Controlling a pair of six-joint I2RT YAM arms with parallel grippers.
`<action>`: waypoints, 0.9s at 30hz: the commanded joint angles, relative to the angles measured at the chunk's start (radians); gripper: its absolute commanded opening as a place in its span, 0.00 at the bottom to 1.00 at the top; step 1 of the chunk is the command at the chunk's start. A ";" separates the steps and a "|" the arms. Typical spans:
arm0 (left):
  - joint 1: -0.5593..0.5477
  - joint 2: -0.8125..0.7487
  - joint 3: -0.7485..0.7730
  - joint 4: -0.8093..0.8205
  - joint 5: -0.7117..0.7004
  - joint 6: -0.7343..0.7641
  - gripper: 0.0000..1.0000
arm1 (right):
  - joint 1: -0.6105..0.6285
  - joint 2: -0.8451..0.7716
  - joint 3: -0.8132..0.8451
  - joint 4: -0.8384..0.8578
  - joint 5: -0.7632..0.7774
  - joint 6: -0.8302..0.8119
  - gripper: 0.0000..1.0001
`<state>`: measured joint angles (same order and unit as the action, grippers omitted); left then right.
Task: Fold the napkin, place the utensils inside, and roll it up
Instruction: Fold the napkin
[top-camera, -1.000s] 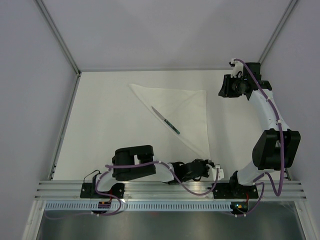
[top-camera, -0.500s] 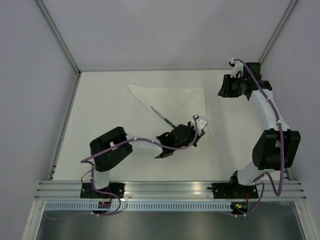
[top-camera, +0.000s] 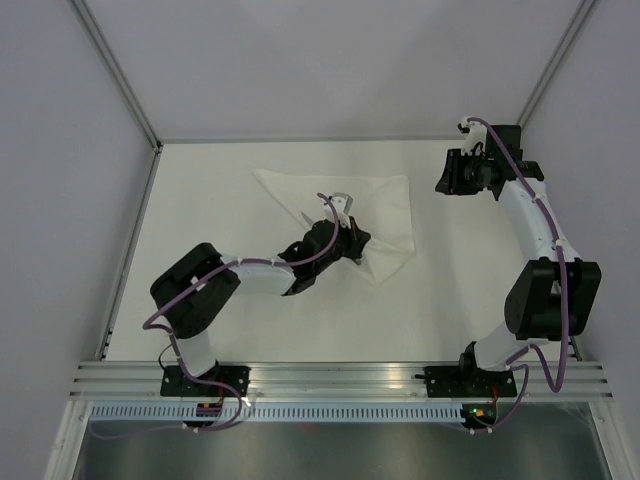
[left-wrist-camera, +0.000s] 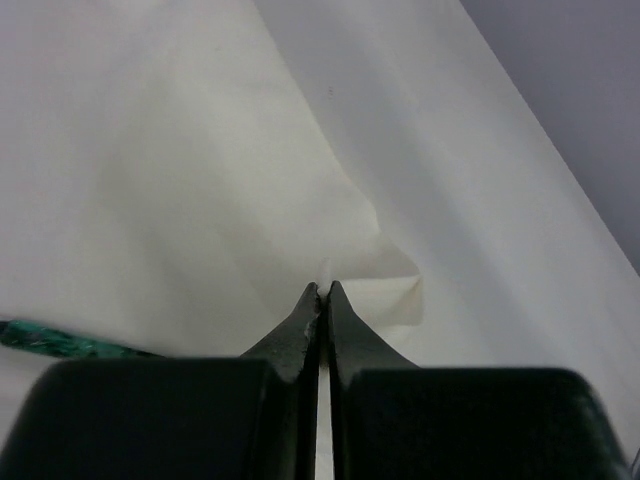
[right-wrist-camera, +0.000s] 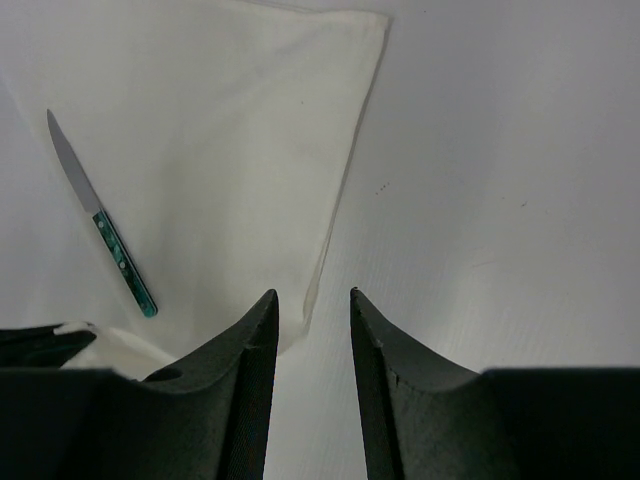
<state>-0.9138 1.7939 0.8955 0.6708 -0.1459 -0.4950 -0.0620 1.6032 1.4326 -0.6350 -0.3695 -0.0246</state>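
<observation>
The white napkin (top-camera: 385, 205) lies at the far middle of the table, folded into a triangle. My left gripper (top-camera: 342, 205) is shut on its near corner and holds it lifted over the cloth's middle; in the left wrist view the fingertips (left-wrist-camera: 323, 292) pinch the cloth (left-wrist-camera: 200, 180). The utensil, a knife with a teal handle (right-wrist-camera: 112, 243), lies on the napkin (right-wrist-camera: 230, 130). In the top view only its blade tip (top-camera: 307, 217) and handle end show beside my left arm. Its handle shows in the left wrist view (left-wrist-camera: 60, 342). My right gripper (top-camera: 446, 176) is open and empty, hovering right of the napkin's right edge (right-wrist-camera: 312, 293).
Grey walls and metal frame rails (top-camera: 130, 250) bound the white table on the left, back and right. My left arm (top-camera: 250, 275) stretches diagonally across the table's near middle. My right arm (top-camera: 545, 240) stands along the right side.
My left gripper has carried the napkin's near corner from near the table's front edge up and to the left, folding the cloth over towards the knife. The right arm has not moved.
</observation>
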 joint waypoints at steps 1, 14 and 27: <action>0.076 -0.067 -0.021 -0.039 -0.061 -0.154 0.02 | 0.002 -0.022 -0.001 0.021 -0.022 0.015 0.41; 0.291 -0.028 0.025 -0.154 0.002 -0.249 0.02 | 0.036 -0.005 0.003 0.015 -0.005 0.011 0.41; 0.401 0.045 0.089 -0.198 0.049 -0.251 0.02 | 0.054 0.004 0.003 0.012 0.007 0.000 0.40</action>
<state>-0.5278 1.8111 0.9443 0.4812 -0.1272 -0.7059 -0.0147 1.6035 1.4326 -0.6357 -0.3672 -0.0235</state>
